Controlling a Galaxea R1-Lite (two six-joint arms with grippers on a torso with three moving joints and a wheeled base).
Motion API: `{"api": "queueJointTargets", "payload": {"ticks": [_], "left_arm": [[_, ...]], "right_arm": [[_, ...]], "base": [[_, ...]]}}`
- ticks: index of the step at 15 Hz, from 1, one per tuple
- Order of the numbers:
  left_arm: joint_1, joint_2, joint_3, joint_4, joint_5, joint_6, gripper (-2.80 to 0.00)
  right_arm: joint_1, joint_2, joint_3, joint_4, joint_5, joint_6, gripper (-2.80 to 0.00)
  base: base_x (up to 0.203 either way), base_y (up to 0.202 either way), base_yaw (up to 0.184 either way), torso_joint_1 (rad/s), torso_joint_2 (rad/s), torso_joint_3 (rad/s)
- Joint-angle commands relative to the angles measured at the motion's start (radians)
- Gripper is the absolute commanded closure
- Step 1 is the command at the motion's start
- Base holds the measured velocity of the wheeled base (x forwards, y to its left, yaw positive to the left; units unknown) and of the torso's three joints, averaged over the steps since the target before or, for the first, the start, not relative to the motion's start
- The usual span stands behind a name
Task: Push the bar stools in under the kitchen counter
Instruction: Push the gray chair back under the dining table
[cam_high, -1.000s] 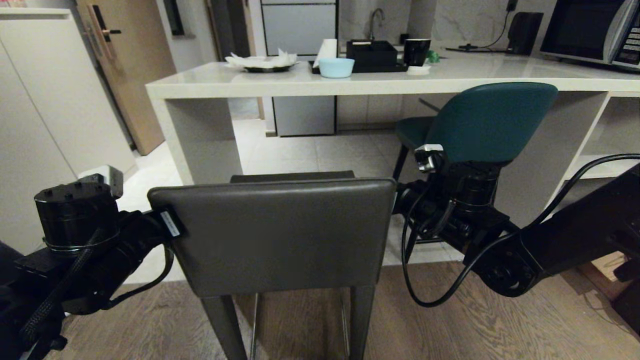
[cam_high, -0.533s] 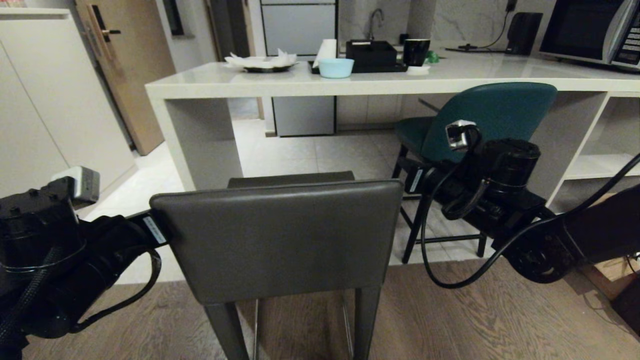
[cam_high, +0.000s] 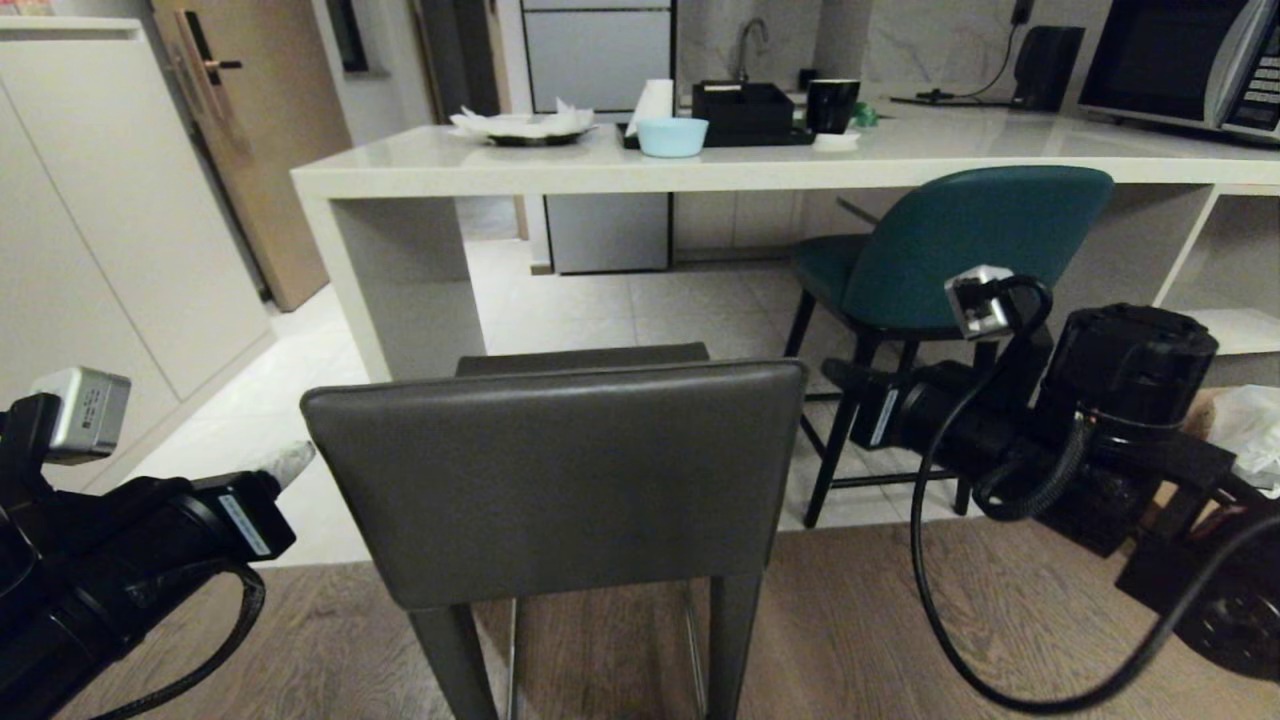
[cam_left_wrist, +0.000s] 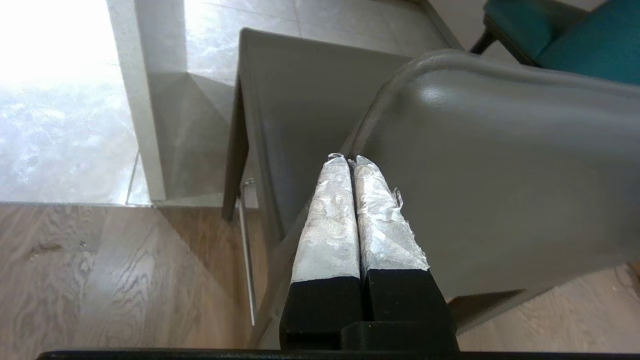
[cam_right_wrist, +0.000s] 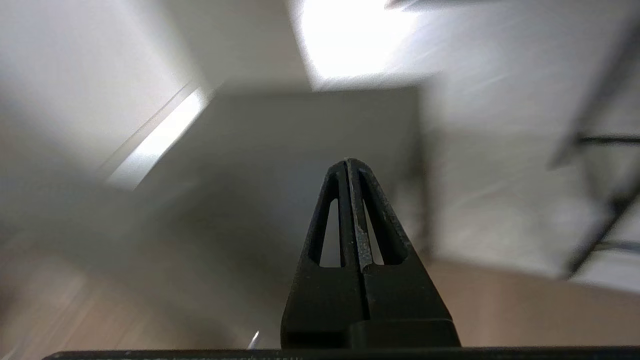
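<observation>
Grey stool stands clear of the bench, backrest toward the robot; teal stool sits partly under it. Left tool and right tool flank the backrest, fingers pressed together, empty, suited to pushing.

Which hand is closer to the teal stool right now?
The right. The right hand is low in front of the teal stool, by its legs. The left hand, shut, sits beside the grey stool, just off the left edge of its backrest.
</observation>
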Motion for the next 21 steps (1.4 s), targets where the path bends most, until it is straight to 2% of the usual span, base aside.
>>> {"api": "queueJointTargets", "payload": {"ticks": [1, 2, 4, 8, 10, 14, 17, 21], "left_arm": [[-0.001, 0.025, 0.01, -0.03, -0.008, 0.004, 0.0], [-0.001, 0.06, 0.008, -0.048, -0.014, 0.011, 0.0], [0.0, 0.158, 0.007, -0.106, -0.019, 0.022, 0.0], [-0.004, 0.387, 0.015, -0.382, -0.03, 0.044, 0.0], [-0.004, 0.441, 0.006, -0.465, -0.062, 0.051, 0.0], [-0.002, 0.47, -0.055, -0.465, -0.068, 0.056, 0.0], [0.01, 0.51, -0.103, -0.463, -0.067, 0.083, 0.0], [0.003, 0.498, -0.071, -0.468, -0.067, 0.089, 0.0]], "right_arm": [[0.114, -0.135, 0.067, 0.069, 0.029, -0.001, 0.0], [0.153, -0.145, 0.075, 0.099, 0.038, -0.002, 0.0], [0.164, -0.116, 0.082, 0.11, 0.04, -0.004, 0.0], [0.173, -0.047, 0.066, 0.106, 0.04, -0.005, 0.0], [0.173, -0.012, 0.039, 0.103, 0.038, -0.005, 0.0], [0.153, 0.065, -0.032, 0.104, 0.037, -0.005, 0.0], [0.141, 0.11, -0.07, 0.106, 0.037, -0.005, 0.0], [0.122, 0.109, -0.052, 0.099, 0.037, -0.005, 0.0]], "base": [[0.0, 0.0, 0.0, 0.0, 0.0, 0.0], [0.0, 0.0, 0.0, 0.0, 0.0, 0.0], [0.0, 0.0, 0.0, 0.0, 0.0, 0.0], [0.0, 0.0, 0.0, 0.0, 0.0, 0.0], [0.0, 0.0, 0.0, 0.0, 0.0, 0.0], [0.0, 0.0, 0.0, 0.0, 0.0, 0.0], [0.0, 0.0, 0.0, 0.0, 0.0, 0.0], [0.0, 0.0, 0.0, 0.0, 0.0, 0.0]]}}
